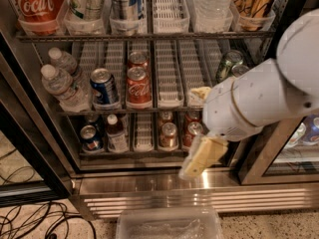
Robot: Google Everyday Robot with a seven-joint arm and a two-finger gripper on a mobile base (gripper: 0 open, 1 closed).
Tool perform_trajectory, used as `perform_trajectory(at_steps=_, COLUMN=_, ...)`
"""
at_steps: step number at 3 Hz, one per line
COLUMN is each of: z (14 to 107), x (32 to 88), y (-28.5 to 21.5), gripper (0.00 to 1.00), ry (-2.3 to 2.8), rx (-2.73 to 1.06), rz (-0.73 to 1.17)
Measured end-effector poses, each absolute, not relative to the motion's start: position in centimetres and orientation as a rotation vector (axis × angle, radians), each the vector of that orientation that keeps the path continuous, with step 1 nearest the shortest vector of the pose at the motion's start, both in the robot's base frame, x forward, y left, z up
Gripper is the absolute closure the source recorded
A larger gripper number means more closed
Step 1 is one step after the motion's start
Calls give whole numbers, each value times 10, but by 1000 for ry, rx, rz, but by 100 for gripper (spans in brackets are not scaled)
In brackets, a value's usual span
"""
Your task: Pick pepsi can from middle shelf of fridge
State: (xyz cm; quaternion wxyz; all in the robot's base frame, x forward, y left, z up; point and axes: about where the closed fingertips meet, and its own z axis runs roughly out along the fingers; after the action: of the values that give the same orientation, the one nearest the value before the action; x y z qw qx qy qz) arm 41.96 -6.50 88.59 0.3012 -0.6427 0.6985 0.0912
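The fridge [164, 183] stands open in front of me. Its middle shelf [169, 73] has white slotted lane trays. The pepsi can [104, 87], blue with a silver top, stands upright at the front of a left lane. Water bottles [62, 83] are on its left and two red Coca-Cola cans [138, 86] on its right. My gripper [199, 156], beige on a white arm [254, 101], hangs in front of the lower shelf at the right. It is well right of and below the pepsi can and touches nothing.
Green cans [228, 63] sit at the right of the middle shelf, partly behind my arm. The top rack holds clear tubs [169, 14] with bottles and cans. The bottom shelf holds cans [168, 133] and a small bottle. A clear plastic bin [169, 225] and cables [30, 218] lie on the floor.
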Motion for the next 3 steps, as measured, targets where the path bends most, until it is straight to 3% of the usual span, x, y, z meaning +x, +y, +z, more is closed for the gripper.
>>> perform_trajectory(at_steps=3, z=850, x=446, y=69, gripper=0, ry=1692, rx=-1382, rz=397)
